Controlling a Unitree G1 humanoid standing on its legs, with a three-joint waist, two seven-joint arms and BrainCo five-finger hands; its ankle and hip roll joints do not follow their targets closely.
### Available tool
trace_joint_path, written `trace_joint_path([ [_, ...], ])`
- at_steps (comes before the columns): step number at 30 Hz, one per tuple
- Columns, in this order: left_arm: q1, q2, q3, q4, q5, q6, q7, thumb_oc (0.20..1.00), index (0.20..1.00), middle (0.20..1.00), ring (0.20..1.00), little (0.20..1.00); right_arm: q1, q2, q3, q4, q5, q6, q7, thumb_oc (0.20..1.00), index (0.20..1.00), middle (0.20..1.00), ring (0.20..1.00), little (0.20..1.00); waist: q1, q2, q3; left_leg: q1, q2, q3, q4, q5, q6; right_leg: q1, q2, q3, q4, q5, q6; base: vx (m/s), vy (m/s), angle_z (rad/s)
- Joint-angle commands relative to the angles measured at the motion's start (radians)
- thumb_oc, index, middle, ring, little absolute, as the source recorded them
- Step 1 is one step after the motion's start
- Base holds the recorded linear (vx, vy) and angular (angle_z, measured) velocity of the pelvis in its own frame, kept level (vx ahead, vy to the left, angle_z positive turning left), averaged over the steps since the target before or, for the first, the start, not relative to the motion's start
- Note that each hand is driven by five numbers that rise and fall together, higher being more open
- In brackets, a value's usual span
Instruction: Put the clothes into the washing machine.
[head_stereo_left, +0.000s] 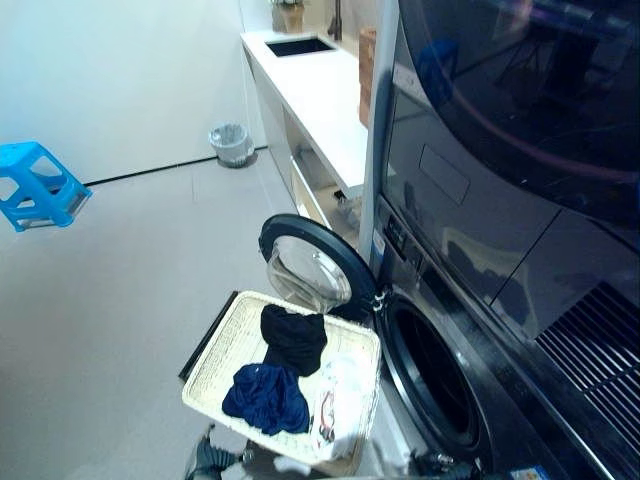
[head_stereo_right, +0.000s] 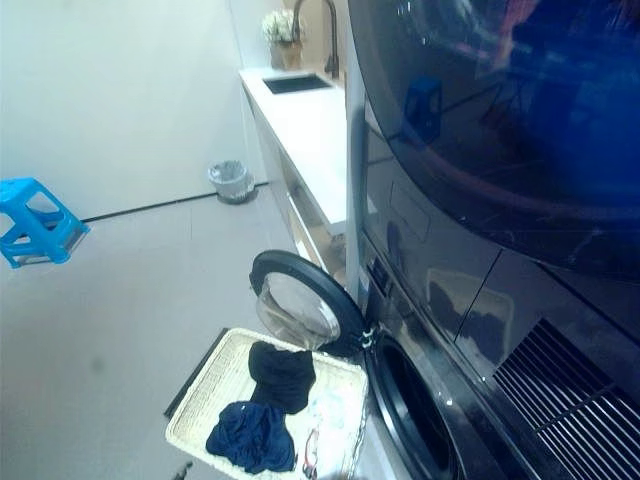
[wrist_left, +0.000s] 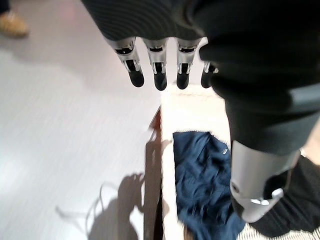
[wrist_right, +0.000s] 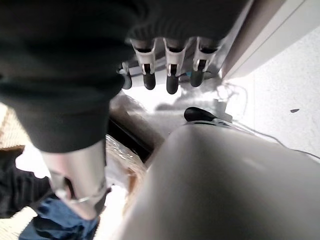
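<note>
A black garment (head_stereo_left: 294, 338), a blue one (head_stereo_left: 266, 398) and a white one (head_stereo_left: 338, 400) lie in a white basket (head_stereo_left: 222, 345) beside the washing machine's (head_stereo_left: 470, 300) open door (head_stereo_left: 310, 265).

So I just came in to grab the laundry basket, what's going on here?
A robot is set to load the washing machine, whose round door stands open. The white basket in front of it holds a black garment, a dark blue one and a white one. Nothing is picked up yet: the left hand hangs open just outside the basket, and the right hand is open too.
</note>
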Motion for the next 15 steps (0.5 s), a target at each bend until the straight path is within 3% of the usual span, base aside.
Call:
trace_joint_path([
  [1,-0.097,0.028,-0.029,0.018,0.034,-0.027,0.083,1.000,1.000,1.000,1.000,1.000,-0.080,0.004,0.042,-0.009,0.041,-0.042,-0.004,1.000,1.000,1.000,1.000,1.000,0.000,-0.045,0.039,-0.018,-0.043,0.052,0.031,-0.028,0.029,-0.069,-0.019,0.052,0.058,0.034,0.059,-0.07,0.091,-0.12],
  [5,-0.213,0.039,-0.039,0.015,-0.032,-0.009,0.103,1.000,1.000,1.000,1.000,1.000,-0.164,-0.009,0.080,-0.024,0.024,-0.044,-0.017,1.000,1.000,1.000,1.000,1.000,-0.015,-0.041,0.129,-0.111,-0.054,0.055,0.069,-0.018,0.032,-0.158,-0.022,0.088,0.070,0.057,0.057,-0.08,0.116,-0.15],
  [15,-0.420,0.086,-0.030,0.018,-0.117,-0.015,0.138,1.000,1.000,1.000,1.000,1.000,-0.305,0.003,0.143,-0.084,0.092,-0.056,-0.036,1.000,1.000,1.000,1.000,1.000,-0.032,-0.059,0.288,-0.327,-0.074,0.079,0.181,-0.004,0.022,-0.366,-0.032,0.119,0.112,0.103,0.063,-0.07,0.070,-0.05],
])
